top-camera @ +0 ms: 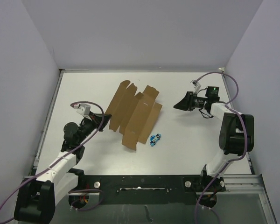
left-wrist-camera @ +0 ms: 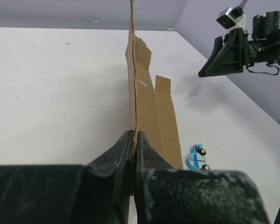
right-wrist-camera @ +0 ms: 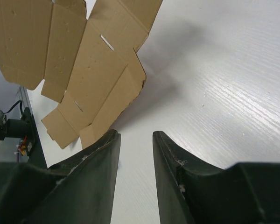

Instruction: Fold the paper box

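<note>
A: Top view. Where's the paper box (top-camera: 133, 114)?
B: Mid-table (top-camera: 186, 149), unfolded sheet, flaps and slots showing, long axis running diagonally. Left gripper (top-camera: 101, 122) is at its left edge. Right gripper (top-camera: 175, 106) is well apart on the right, tips pointing toward the sheet.
A: Anything else on the surface?
B: Small blue toy car (top-camera: 155, 139) just beside the sheet's near-right edge. Can't tell if they touch.
A: Left wrist cam?
B: Fingers pressed together on the cardboard edge (left-wrist-camera: 149, 102), with the sheet seen edge-on running away from the tips (left-wrist-camera: 134, 136). Car (left-wrist-camera: 197, 157) sits right of the sheet. Right arm's claw is visible top right, off the table.
A: Right wrist cam?
B: Fingers (right-wrist-camera: 99, 154) spread, with nothing between them but bare white tabletop. The sheet (right-wrist-camera: 98, 70) is ahead of the tips, not touching them. It throws a shadow on the table, so that side looks lifted. How much of it rests on the table, can't tell.
</note>
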Robot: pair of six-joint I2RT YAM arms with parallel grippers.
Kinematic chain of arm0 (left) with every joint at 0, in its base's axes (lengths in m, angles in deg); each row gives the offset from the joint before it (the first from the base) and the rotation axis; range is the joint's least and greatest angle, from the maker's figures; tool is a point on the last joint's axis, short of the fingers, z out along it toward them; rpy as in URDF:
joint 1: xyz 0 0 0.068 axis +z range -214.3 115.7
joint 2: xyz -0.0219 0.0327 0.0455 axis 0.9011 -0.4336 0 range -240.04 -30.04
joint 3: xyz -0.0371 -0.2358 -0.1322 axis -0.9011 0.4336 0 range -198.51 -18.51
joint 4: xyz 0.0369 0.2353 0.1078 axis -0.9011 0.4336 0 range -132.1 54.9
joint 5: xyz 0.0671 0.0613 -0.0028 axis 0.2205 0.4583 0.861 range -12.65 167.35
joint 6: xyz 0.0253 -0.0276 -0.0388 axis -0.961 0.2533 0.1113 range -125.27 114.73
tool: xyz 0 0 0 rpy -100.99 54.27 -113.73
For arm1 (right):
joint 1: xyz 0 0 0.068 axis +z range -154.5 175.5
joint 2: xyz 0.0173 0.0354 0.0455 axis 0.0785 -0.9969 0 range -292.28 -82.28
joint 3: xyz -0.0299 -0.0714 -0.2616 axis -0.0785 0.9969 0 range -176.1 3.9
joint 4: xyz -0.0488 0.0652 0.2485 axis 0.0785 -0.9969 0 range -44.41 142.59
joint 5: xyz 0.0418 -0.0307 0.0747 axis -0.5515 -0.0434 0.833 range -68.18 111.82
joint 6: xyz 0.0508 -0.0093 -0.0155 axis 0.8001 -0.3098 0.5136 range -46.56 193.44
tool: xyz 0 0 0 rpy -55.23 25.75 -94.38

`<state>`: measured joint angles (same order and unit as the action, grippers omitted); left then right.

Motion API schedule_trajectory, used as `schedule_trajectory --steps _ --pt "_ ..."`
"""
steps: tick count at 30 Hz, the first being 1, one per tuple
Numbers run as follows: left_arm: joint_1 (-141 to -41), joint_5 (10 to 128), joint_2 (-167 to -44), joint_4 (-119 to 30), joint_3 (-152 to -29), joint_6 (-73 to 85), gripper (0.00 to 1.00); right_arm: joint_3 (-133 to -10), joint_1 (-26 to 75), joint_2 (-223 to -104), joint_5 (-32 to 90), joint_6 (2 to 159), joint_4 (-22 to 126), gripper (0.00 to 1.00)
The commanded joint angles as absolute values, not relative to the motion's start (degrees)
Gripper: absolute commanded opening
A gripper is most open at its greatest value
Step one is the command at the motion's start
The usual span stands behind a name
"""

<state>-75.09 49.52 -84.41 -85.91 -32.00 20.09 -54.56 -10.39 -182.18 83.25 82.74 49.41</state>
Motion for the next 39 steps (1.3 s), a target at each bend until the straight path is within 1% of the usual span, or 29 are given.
schedule_trajectory --steps 1,6,11,12,16,17,24,28,32,39 --pt "-75.29 47.34 -81.42 -92.29 -33.09 24.05 0.00 -53.61 -10.65 -179.32 85.03 86.14 54.26 0.36" --pt "-75.33 47.01 -79.82 -94.76 -31.85 28.33 0.00 -49.87 -12.33 -179.64 87.07 97.94 64.58 0.36" --pt "-75.36 45.67 -80.23 -97.49 -31.37 29.72 0.00 -49.95 -13.72 -182.17 85.46 101.12 65.13 0.33" --pt "-75.33 45.20 -80.38 -98.74 -31.23 30.11 0.00 -50.02 -13.85 -183.02 85.19 102.03 65.45 0.32" --pt "-75.37 43.54 -80.83 -101.40 -31.34 31.35 0.00 -51.35 -14.16 -188.29 86.46 105.81 67.41 0.12" --pt "-75.36 43.04 -80.83 -101.61 -31.42 31.55 0.00 -51.72 -14.07 -189.41 86.89 106.90 68.34 0.11" --pt "-75.89 41.49 -81.32 -103.69 -31.64 33.01 0.00 -54.31 -12.22 -195.60 90.21 114.59 78.37 0.12" --pt "-75.99 40.76 -81.48 -104.95 -31.87 34.49 0.00 -59.20 -11.69 -201.28 91.03 118.35 81.75 0.13" --pt "-76.12 40.70 -80.78 -105.12 -32.02 35.40 0.00 -62.61 -10.30 -206.24 92.55 127.11 92.41 0.14" --pt "-76.27 40.70 -80.38 -104.92 -32.63 36.23 0.00 -67.25 -5.38 -206.95 93.69 128.28 93.89 0.17"
